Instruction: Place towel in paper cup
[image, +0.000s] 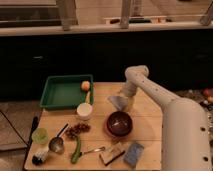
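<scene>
Gripper (125, 101) sits low over the far middle of the wooden tabletop (150, 116), at the end of the white arm (155, 92) that reaches in from the right. It is right at the towel (118, 102), which shows as a small grey-blue patch just left of the wrist and seems slightly lifted at one side; whether the fingers are closed on the cloth or merely over it I cannot tell, since the wrist hides them.

The paper cup (84, 110) stands upright to the left of the towel, near but apart from it, just in front of the green tray (62, 92). An orange fruit (86, 85) rests at the tray's right edge. The brown bowl (119, 123) sits just in front of the towel and gripper, toward the near side.

Along the front left of the tabletop lie a pale green cup (40, 136), a metal spoon (58, 142), a cluster of dark grapes (77, 130) and a green vegetable (76, 150) lying lengthwise. Near the front right is a thicker blue-grey block (134, 153), with a brownish item (111, 154) just beside it on its left that is probably a sponge.
</scene>
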